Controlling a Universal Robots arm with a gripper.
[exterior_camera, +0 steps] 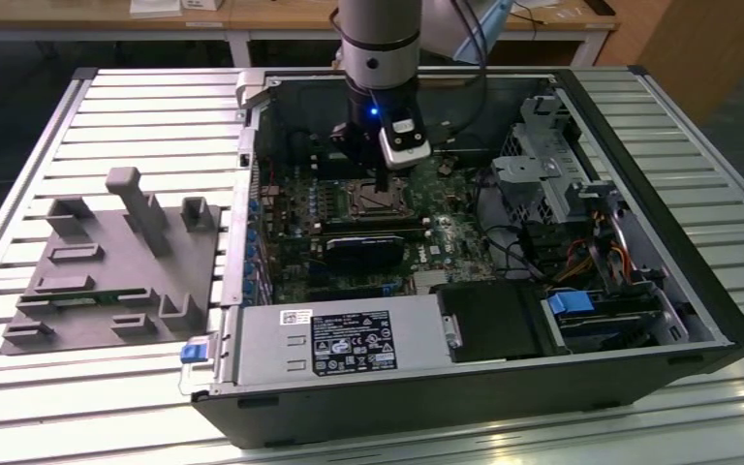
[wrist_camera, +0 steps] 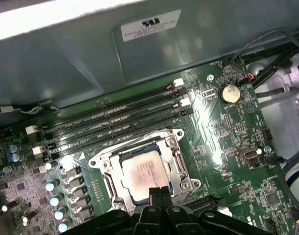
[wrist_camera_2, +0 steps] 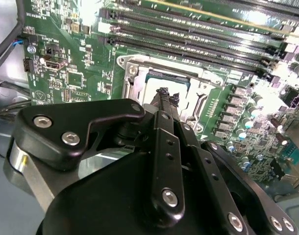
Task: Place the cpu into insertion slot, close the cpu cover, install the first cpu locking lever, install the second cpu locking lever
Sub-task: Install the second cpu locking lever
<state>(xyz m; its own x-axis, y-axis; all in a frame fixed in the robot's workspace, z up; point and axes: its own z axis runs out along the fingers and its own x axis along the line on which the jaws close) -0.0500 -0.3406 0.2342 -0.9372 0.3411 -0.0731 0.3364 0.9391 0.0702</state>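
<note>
The cpu (wrist_camera: 144,169), a dull silver square chip, lies in the insertion slot (wrist_camera: 101,160) on the green motherboard. The cpu cover (wrist_camera: 178,164), a thin silvery frame, lies flat around the chip's edges. My gripper (wrist_camera: 157,192) hangs just above the near edge of the socket, its two black fingers pressed together with nothing seen between them. In the second wrist view the shut gripper (wrist_camera_2: 164,93) points at the cpu (wrist_camera_2: 166,80) inside the cover (wrist_camera_2: 135,73). In the exterior view the gripper (exterior_camera: 383,189) reaches down into the open case over the socket (exterior_camera: 375,203).
Long black memory slots (wrist_camera: 115,122) run beside the socket, and a coin battery (wrist_camera: 230,93) sits further off. A black fan (exterior_camera: 361,247), the power supply (exterior_camera: 333,339), a drive cage (exterior_camera: 541,174) and cables (exterior_camera: 618,257) crowd the case. A grey fixture (exterior_camera: 113,262) stands on the exterior view's left.
</note>
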